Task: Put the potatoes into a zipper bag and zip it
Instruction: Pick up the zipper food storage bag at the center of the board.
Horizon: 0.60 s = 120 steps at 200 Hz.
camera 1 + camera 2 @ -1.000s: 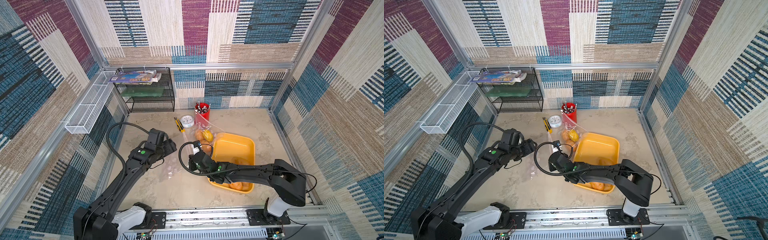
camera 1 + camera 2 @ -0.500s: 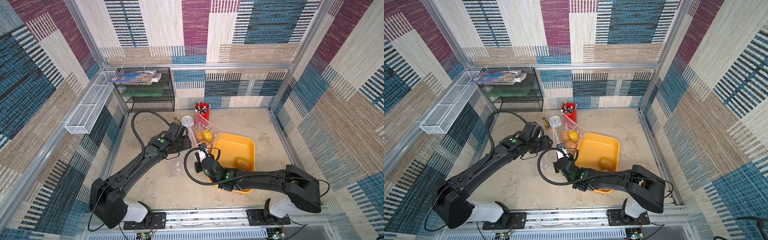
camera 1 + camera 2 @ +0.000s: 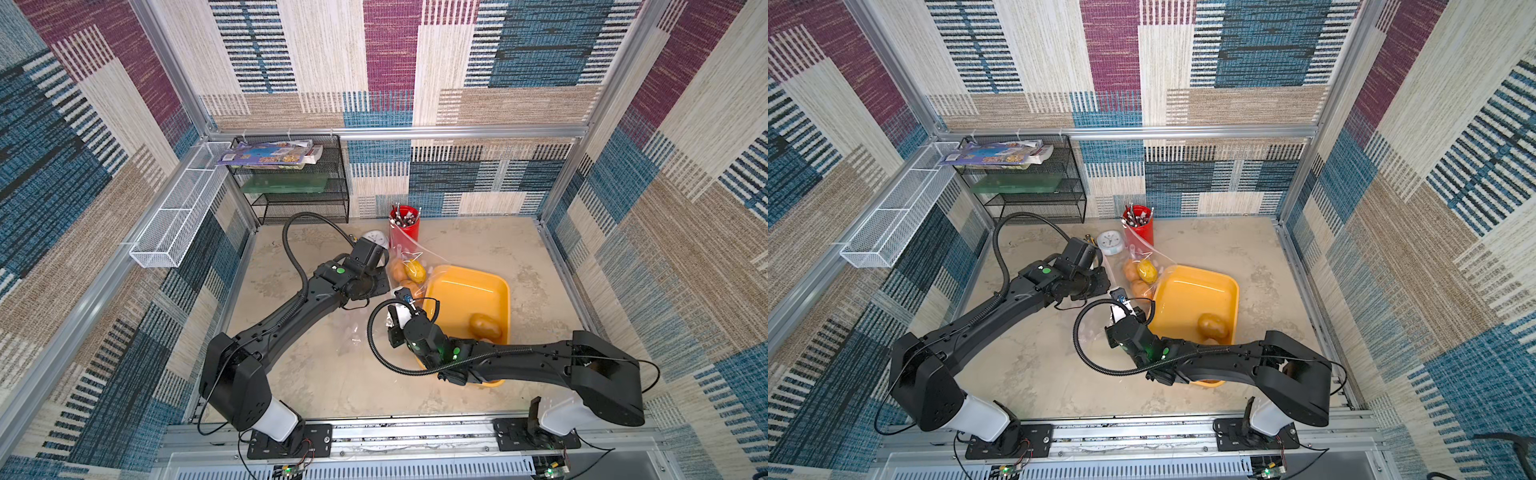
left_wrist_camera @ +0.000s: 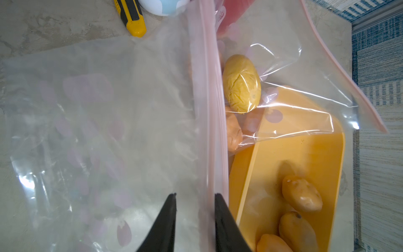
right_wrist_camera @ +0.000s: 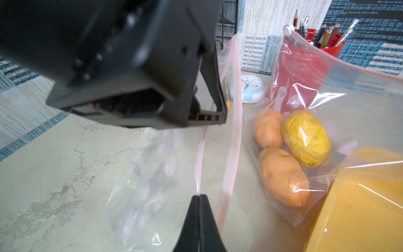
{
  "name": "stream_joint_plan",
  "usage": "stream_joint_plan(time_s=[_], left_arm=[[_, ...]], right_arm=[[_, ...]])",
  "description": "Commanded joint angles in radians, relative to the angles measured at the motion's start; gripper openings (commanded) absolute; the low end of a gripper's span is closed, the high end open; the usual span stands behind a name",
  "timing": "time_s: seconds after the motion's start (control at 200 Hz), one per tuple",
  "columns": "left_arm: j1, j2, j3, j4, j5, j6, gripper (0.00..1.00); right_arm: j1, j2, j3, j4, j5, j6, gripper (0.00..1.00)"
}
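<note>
Potatoes (image 5: pixel 283 176), oval, tan-orange or yellow: three sit inside one clear pink-zippered plastic bag (image 4: pixel 87 109), three in the yellow plastic tray (image 4: pixel 305 152). Right jaws clench the rim of another, empty bag; left jaws straddle it, unclosed. Loading seems half done; next, spread the mouth.

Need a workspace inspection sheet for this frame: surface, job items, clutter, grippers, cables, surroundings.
Surface: beige marbled tabletop, no spills seen.
Job's things: clear plastic zipper bag, mouth open, empty; another beside it holds a yellow potato and two tan-orange bagged potatoes; three loose potatoes lie in the yellow plastic tray.
Clutter: red pencil cup, white-blue clock, yellow-black utility knife, black wire shelf, white mesh basket.
Grippers: left gripper open, astride the pink zip strip; right gripper shut on the empty bag's rim.
Cables: black corrugated cable loops at both wrists, no snag seen.
Surroundings: patterned fabric walls, aluminium frame.
</note>
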Motion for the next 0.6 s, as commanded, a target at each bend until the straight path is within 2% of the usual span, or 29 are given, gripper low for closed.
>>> stream_joint_plan(time_s=[0.0,0.316,0.491,0.531,0.596], left_arm=[[-0.002,0.014,0.011,-0.04,-0.045,0.008,0.23],[-0.002,0.037,0.045,-0.048,-0.032,0.013,0.01],[-0.001,0.04,0.048,-0.048,-0.025,0.011,0.0],[-0.001,0.043,0.048,-0.049,-0.022,0.011,0.0],[-0.001,0.045,0.047,-0.048,-0.019,0.01,0.0]], right_arm=[[0.0,-0.012,-0.003,0.042,-0.009,-0.008,0.0],[0.009,-0.007,0.0,0.047,-0.039,-0.009,0.0],[0.011,-0.01,0.002,0.042,-0.042,-0.003,0.0],[0.011,-0.01,0.002,0.039,-0.044,0.0,0.04],[0.01,-0.012,0.003,0.034,-0.045,0.006,0.17]])
